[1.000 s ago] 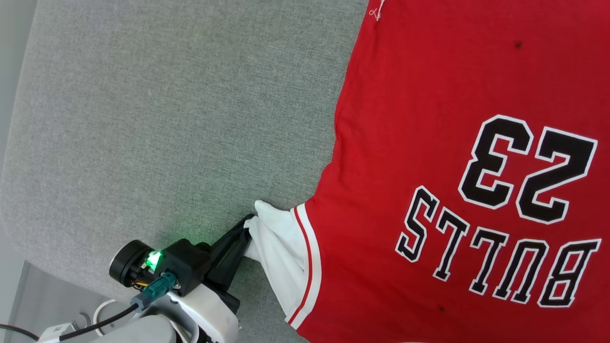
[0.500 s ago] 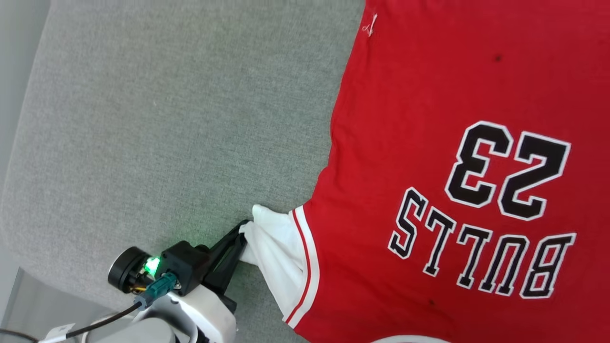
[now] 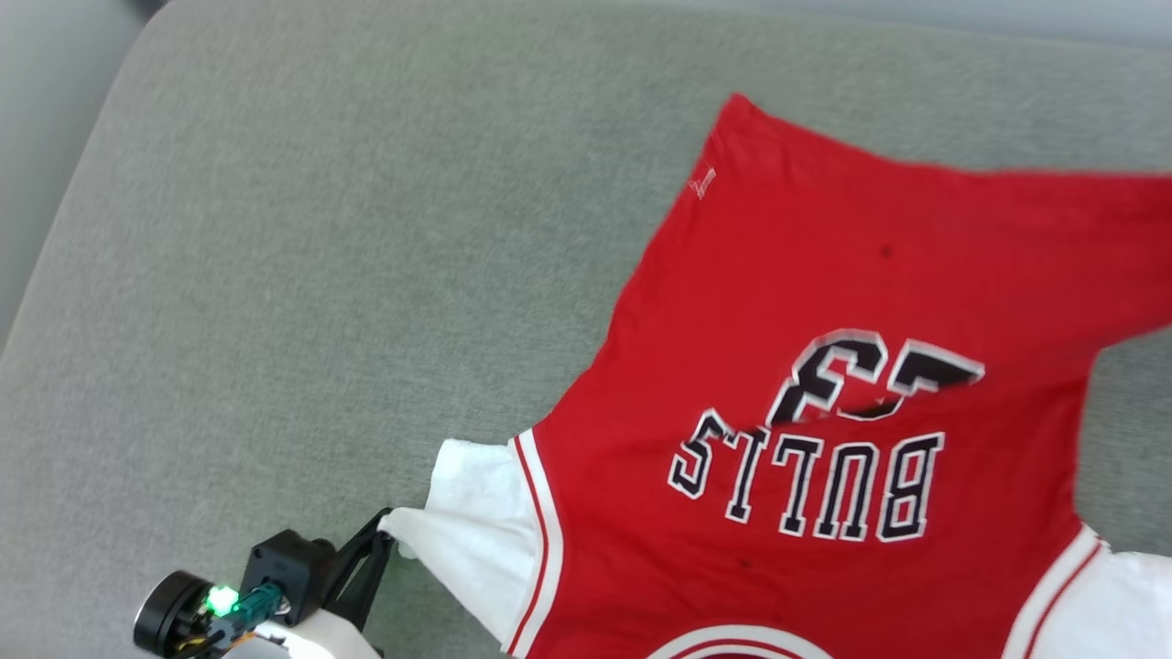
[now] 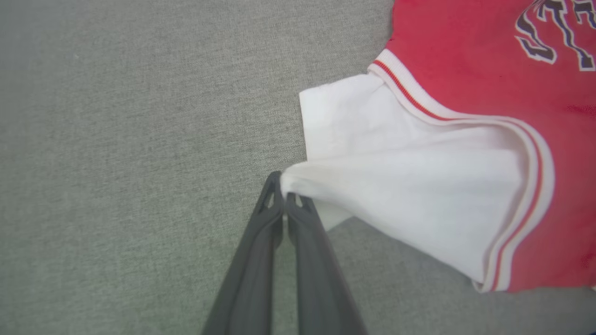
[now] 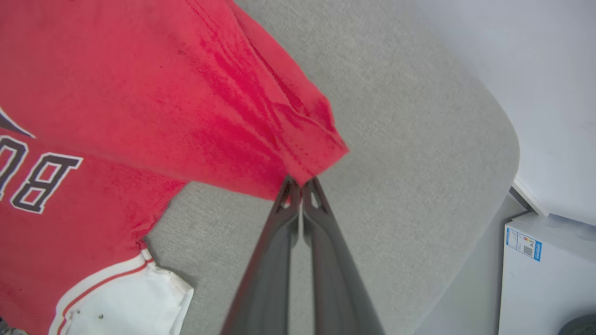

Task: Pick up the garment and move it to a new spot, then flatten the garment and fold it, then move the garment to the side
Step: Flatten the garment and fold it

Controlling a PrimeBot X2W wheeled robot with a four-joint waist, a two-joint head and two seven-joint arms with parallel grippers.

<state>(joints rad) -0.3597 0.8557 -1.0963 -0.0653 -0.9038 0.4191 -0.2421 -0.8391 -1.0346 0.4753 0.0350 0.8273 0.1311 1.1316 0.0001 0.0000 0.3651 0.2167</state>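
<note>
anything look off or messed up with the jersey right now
Yes. The jersey is not flat: a crease crosses the number 23, hiding part of it. Fingers of the left gripper pinch the white sleeve, the right gripper a red corner. Small dark spots mark the fabric.

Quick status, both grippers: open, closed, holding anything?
Left gripper: closed, pinching the garment by its white sleeve.
Right gripper: closed, pinching the garment's red hem corner.

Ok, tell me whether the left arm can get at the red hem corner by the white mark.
Probably not yet: the left fingers are shut on the white sleeve of the garment and must let go first.
</note>
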